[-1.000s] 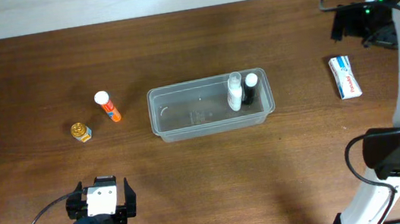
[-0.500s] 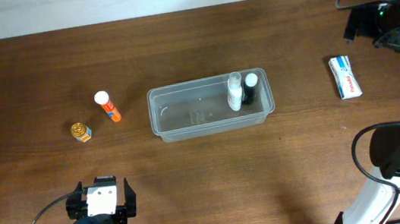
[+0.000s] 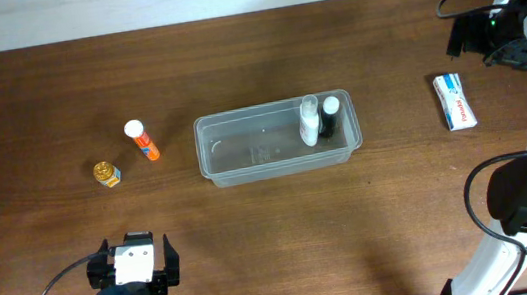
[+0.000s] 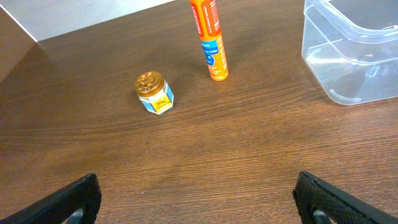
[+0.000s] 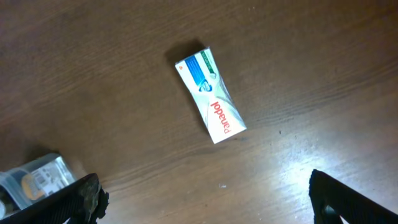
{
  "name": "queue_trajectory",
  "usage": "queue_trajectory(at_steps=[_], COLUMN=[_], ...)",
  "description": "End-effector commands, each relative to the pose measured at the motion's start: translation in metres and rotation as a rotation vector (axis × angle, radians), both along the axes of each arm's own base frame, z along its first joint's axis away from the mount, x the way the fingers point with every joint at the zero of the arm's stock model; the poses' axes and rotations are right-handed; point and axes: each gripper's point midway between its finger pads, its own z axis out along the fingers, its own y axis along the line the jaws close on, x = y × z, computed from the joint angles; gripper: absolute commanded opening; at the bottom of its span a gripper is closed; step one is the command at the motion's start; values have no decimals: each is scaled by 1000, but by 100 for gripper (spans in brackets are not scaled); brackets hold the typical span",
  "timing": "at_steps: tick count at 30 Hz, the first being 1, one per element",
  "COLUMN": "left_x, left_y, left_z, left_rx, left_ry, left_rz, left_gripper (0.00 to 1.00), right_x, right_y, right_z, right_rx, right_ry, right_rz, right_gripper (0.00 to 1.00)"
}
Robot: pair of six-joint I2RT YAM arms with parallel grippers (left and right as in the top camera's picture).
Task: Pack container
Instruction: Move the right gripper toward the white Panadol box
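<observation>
Holding 2 bottles: container, on table.

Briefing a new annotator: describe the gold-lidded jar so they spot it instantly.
Start at the clear container mid-table and look to its left, past the orange tube. The jar stands beyond it: squat, gold lid, blue-and-white label, unlike the white-capped tube.

Overhead view looks straight down on the whole tabletop. Left wrist view sits low and close, facing across it at the orange tube and the container corner. Right wrist view looks down from higher onto the white box. Overhead shows all three.
</observation>
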Motion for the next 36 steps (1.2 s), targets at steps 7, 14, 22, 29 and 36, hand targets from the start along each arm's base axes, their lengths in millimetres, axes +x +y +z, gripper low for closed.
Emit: queue_trajectory(at_steps=[7, 14, 22, 29, 36], left_x=[-1, -1, -1, -1, -1], left_y=[1, 1, 1, 1, 1], left_z=[-2, -2, -2, -2, -2], left_rx=[-3, -3, -3, -3, -3], left_ry=[7, 7, 7, 7, 7], left_rz=[13, 13, 13, 13, 13], left_gripper=[100, 100, 100, 100, 100], right_x=[-5, -5, -10, -12, -8], right_y=[-16, -19, -30, -39, -38], right_z=[-32, -34, -43, -46, -55], right_rx=[-89, -109, -108, -102, -104], right_ry=[79, 85, 102, 101, 97], right_rz=[28, 22, 16, 26, 79], right_gripper=[99, 98, 99, 98, 99])
